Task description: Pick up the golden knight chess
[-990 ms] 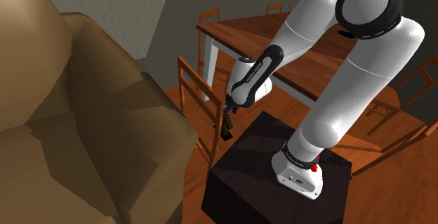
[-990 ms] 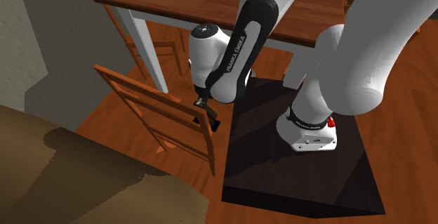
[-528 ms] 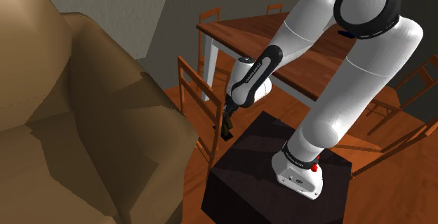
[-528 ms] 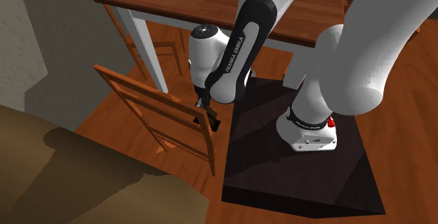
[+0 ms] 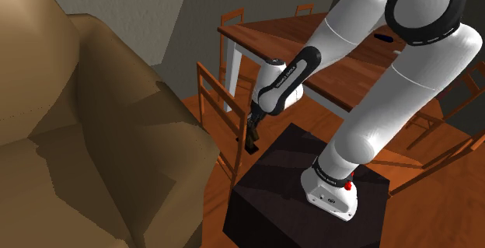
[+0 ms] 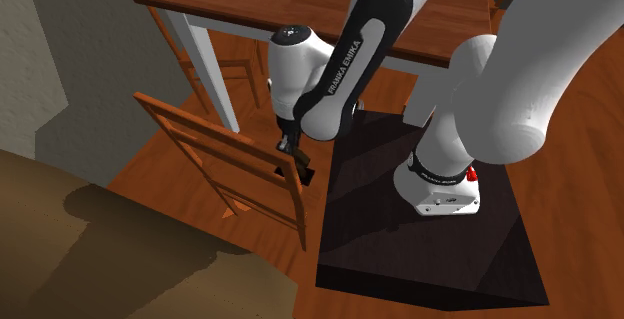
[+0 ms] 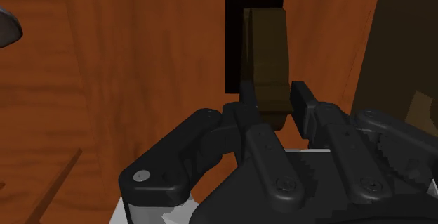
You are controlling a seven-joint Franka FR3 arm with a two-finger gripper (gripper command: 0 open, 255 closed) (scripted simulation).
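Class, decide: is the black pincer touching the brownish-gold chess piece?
Touching: the wrist view shows the black pincer clasping the brownish-gold chess piece from both sides.

One chess piece (image 7: 267, 54) — one table (image 5: 256, 30), one sofa (image 5: 78, 130).

Your shoulder view looks down from beside the stand (image 5: 272, 200) toward the chair (image 5: 214, 99). Your second exterior view sits nearer, above both. Your wrist view looks along the tool (image 7: 276, 100), close on the brown piece (image 7: 267, 47) it clasps.
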